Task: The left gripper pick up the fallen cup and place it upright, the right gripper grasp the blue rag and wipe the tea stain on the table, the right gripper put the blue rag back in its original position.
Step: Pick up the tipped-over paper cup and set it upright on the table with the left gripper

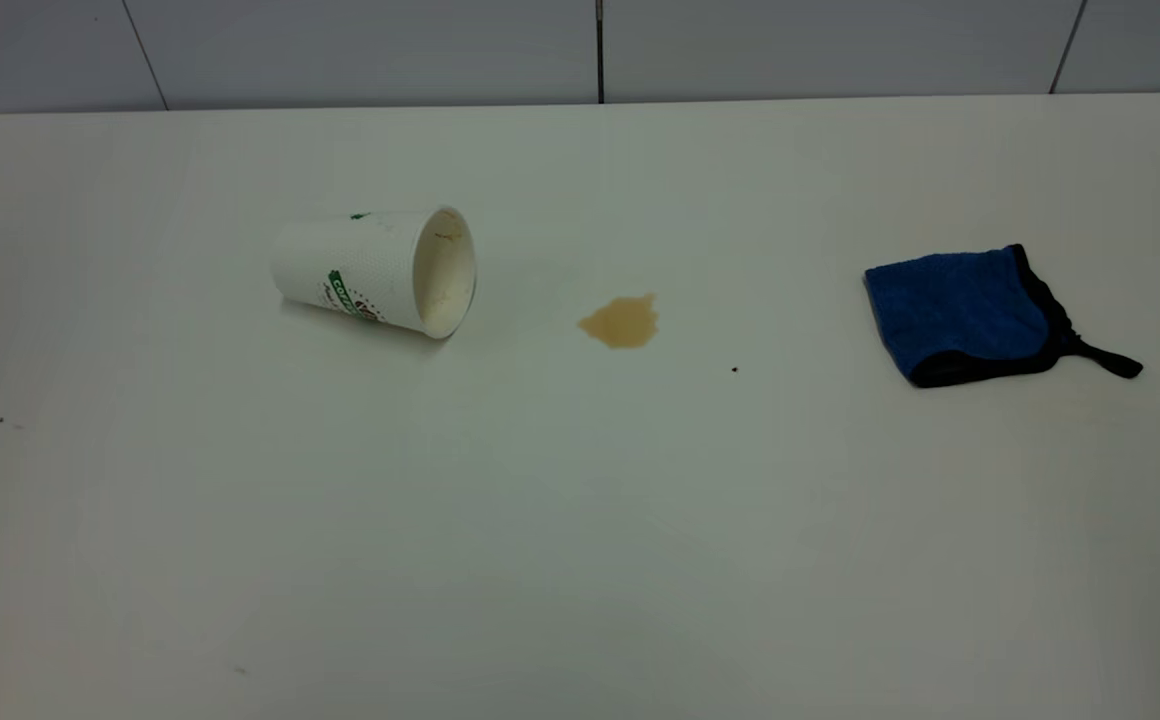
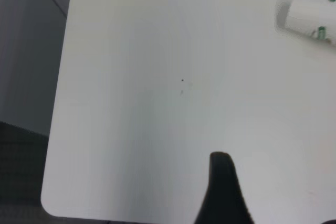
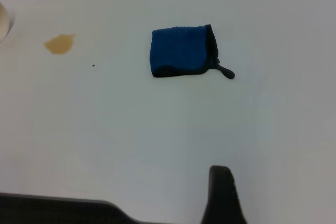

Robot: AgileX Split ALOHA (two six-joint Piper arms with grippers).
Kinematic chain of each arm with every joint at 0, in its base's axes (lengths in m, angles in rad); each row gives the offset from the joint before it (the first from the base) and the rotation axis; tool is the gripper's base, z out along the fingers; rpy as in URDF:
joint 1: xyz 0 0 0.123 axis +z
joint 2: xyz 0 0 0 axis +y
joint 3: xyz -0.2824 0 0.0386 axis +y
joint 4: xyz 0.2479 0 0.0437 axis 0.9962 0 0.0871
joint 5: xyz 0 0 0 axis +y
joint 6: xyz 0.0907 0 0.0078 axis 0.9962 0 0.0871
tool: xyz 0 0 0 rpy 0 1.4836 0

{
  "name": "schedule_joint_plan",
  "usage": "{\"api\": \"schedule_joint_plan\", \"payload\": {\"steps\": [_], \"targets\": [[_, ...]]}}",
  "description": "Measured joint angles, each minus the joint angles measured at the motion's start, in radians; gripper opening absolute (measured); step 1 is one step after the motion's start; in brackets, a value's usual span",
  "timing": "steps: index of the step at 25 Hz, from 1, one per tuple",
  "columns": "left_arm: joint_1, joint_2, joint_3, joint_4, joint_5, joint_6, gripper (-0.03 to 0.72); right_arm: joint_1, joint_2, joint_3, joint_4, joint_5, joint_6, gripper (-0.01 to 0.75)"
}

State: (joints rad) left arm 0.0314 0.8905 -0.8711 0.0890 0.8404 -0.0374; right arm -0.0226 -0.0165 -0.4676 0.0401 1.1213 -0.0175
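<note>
A white paper cup point(image 1: 375, 270) with green print lies on its side at the table's left, mouth toward the tea stain point(image 1: 621, 321). A blue rag point(image 1: 970, 315) with black trim lies flat at the right. Neither gripper shows in the exterior view. In the left wrist view my left gripper point(image 2: 278, 195) is open and empty above bare table, far from the cup point(image 2: 310, 19). In the right wrist view my right gripper point(image 3: 278, 198) is open and empty, well short of the rag point(image 3: 181, 51) and the stain point(image 3: 60, 43); only one finger point(image 3: 221, 192) shows.
The white table point(image 1: 580, 520) ends in a rounded corner point(image 2: 50, 205) near the left gripper. A small dark speck point(image 1: 735, 369) lies between stain and rag. A tiled wall point(image 1: 580, 45) runs behind the table.
</note>
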Motion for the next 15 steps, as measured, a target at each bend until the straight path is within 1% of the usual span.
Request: {"api": "schedule_joint_plan", "payload": {"steps": [4,7,9,11,15], "targets": [[-0.001,0.257,-0.071,0.043,-0.096,0.0,0.584,0.0,0.0,0.0,0.0,0.0,0.0,0.573],[-0.039,0.422,-0.112,0.093,-0.159,-0.001,0.584,0.0,0.0,0.0,0.0,0.0,0.0,0.573],[-0.096,0.52,-0.138,0.158,-0.188,-0.027,0.584,0.0,0.0,0.0,0.0,0.0,0.0,0.573],[-0.16,0.593,-0.163,0.246,-0.217,-0.091,0.584,0.0,0.0,0.0,0.0,0.0,0.0,0.573],[-0.304,0.711,-0.201,0.507,-0.243,-0.324,0.584,0.0,0.0,0.0,0.0,0.0,0.0,0.573]]}}
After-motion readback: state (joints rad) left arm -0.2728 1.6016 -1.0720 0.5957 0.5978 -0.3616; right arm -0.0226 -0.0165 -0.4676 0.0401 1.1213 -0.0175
